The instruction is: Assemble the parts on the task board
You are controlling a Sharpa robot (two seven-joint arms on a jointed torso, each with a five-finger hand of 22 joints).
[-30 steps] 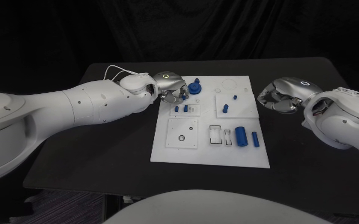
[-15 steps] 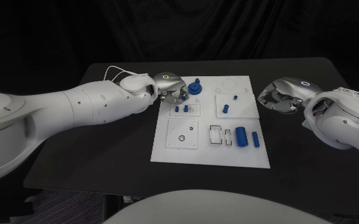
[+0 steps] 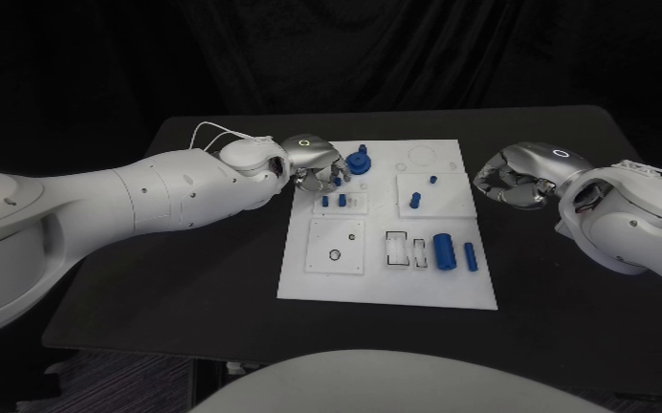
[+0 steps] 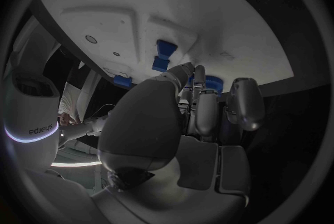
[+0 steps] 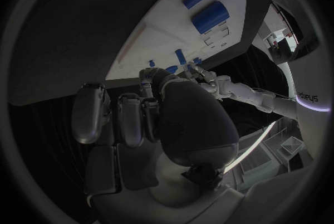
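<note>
The left hand (image 3: 315, 163) hovers at the task board's (image 3: 390, 284) ten o'clock corner, fingers curled in; whether it holds something I cannot tell. Blue parts (image 3: 444, 250) lie toward the board's four o'clock. Off its three o'clock edge, the right hand (image 3: 518, 176) hangs curled, nothing in it.

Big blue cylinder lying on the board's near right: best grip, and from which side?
Judging from the head view, pinch the big blue cylinder across its round flanks at mid-length, coming from above. It lies flat, long axis pointing away from the robot. The right robot hand is nearer.
</note>
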